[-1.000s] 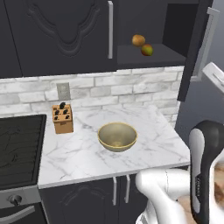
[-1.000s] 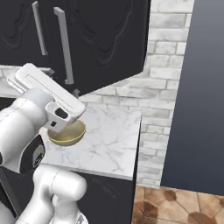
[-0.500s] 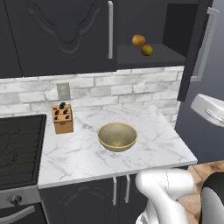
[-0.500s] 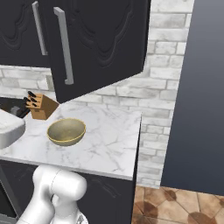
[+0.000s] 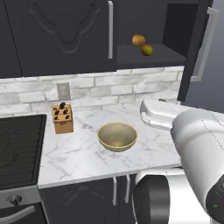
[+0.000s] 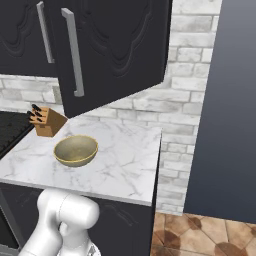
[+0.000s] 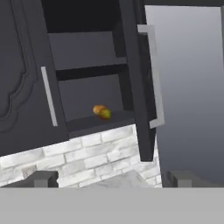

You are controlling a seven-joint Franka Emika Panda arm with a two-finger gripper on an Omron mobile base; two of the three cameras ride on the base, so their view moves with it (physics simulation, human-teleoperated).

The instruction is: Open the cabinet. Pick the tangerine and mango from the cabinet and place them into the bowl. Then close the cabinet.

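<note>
The cabinet [image 5: 65,35] has its left door shut and its right door [image 5: 199,48] swung wide open; that open door [image 6: 115,50] also shows in the right base view. On the lower shelf sit the round orange tangerine [image 5: 138,40] and, touching it on the right, the green-red mango [image 5: 147,50]. The hand view looks at the tangerine [image 7: 98,109] and the mango [image 7: 105,114] from about shelf height. My gripper [image 7: 113,179] is open and empty, its fingertips [image 7: 43,178] far apart. The tan-gold bowl [image 5: 117,136] stands empty on the counter [image 5: 83,157].
A wooden knife block [image 5: 62,118] stands left of the bowl by the brick wall, and a black stove [image 5: 19,148] lies further left. My white arm [image 5: 159,114] hides the counter's right end in the left base view. A tall grey panel [image 6: 225,100] stands on the right.
The arm has swung: its white link moved left in front of the counter's right end in the left base view and left the right base view. Fruits, bowl and cabinet doors stayed put.
</note>
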